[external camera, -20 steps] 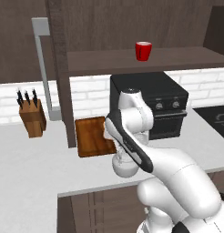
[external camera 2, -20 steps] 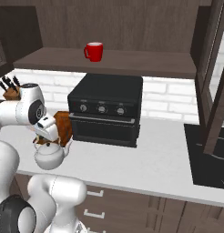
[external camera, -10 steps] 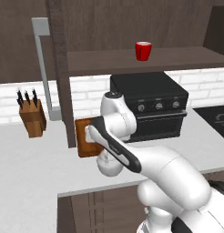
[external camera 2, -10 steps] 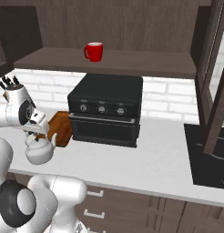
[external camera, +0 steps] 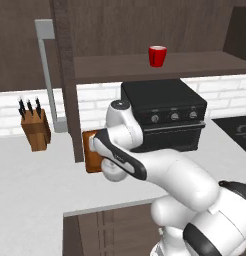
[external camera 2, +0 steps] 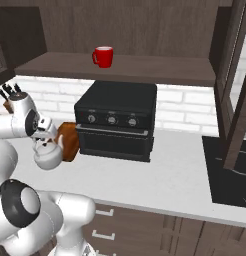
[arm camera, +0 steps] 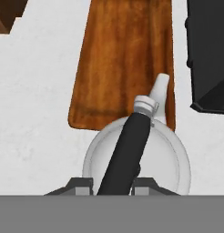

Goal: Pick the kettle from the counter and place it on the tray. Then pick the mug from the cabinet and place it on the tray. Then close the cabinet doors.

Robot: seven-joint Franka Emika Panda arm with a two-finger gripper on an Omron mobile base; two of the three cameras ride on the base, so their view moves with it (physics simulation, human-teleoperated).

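Observation:
The white-grey kettle point(arm camera: 170, 159) hangs by its dark arched handle point(arm camera: 127, 145) from my gripper point(arm camera: 113, 184), which is shut on that handle. Its spout points over the near end of the reddish-brown tray point(arm camera: 123, 59) lying on the counter point(arm camera: 36, 91). In the base views the kettle point(external camera 2: 47, 157) hangs just in front of the tray point(external camera 2: 70, 141), partly behind my arm point(external camera: 120, 150). The red mug point(external camera: 157, 55) stands on the shelf of the open cabinet point(external camera: 200, 64). One cabinet door point(external camera 2: 240, 100) stands open at the right, another door point(external camera: 62, 75) at the left.
A black countertop oven point(external camera: 165, 112) stands right of the tray, close to the kettle's path. A wooden knife block point(external camera: 35, 127) sits at the far left. A dark cooktop point(external camera 2: 230, 170) lies at the right end of the counter point(external camera 2: 160, 175).
My arm has swung left toward the tray with the kettle in its grip. The kettle now hangs slightly higher, with its spout over the tray's near end.

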